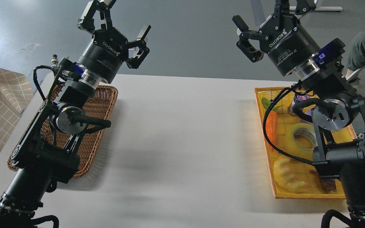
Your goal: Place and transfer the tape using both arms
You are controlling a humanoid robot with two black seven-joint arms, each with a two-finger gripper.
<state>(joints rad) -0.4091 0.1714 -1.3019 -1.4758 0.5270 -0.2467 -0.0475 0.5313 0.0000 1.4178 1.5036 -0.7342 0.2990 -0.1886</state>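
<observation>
Head view of a white table [182,133] with both arms raised above it. The left arm [59,120] rises from the lower left of the frame; its left gripper [119,22], at the upper left, holds nothing and its fingers stand wide apart. The right arm [334,104] rises from the lower right; its right gripper [271,15], at the upper right, is likewise spread and holds nothing. Both cylindrical wrists read "ROBOTIQ"; the right one also shows "2F Adaptive Gripper". The tape [298,136] lies flat in the yellow basket [265,139] at the right of the frame, between a toy carrot [272,126] and the right arm, above a yellow croissant-shaped bread [287,175]. A brown wicker basket [101,107] sits at the left, under the left arm.
</observation>
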